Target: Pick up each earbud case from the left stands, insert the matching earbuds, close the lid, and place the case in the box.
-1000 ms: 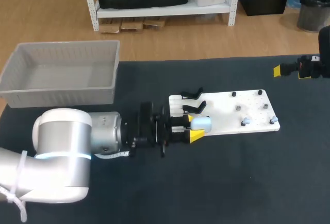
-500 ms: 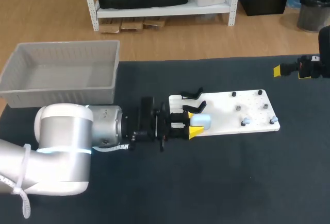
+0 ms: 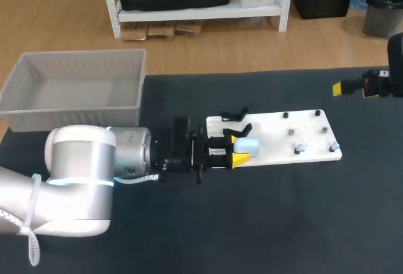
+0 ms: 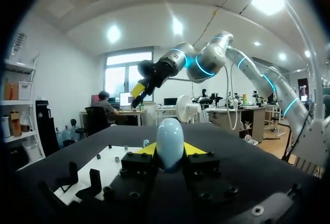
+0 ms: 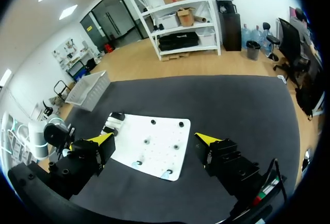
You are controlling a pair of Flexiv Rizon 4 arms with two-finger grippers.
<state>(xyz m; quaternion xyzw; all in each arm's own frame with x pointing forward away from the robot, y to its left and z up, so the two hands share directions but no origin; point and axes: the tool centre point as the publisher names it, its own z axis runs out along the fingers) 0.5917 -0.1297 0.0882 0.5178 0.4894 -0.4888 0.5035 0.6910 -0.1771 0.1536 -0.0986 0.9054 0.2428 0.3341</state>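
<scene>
A pale blue earbud case (image 3: 248, 146) sits between the yellow tips of my left gripper (image 3: 238, 150), which is shut on it over the left end of the white board (image 3: 277, 134). The left wrist view shows the case (image 4: 170, 140) standing upright between the fingers. Two black stands (image 3: 234, 117) rise just beyond it. Small pale blue earbuds (image 3: 300, 149) rest on pegs near the board's right end. My right gripper (image 3: 350, 86) hangs open high at the far right, and in its own view the right gripper (image 5: 154, 139) spreads wide above the board (image 5: 164, 158).
A grey box (image 3: 75, 90) stands at the back left of the dark mat, also seen in the right wrist view as the grey box (image 5: 88, 87). Several dark pegs (image 3: 291, 132) stick up from the board.
My left gripper has shifted the case slightly away from the board's front edge, towards the stands. The right arm has just begun to move.
</scene>
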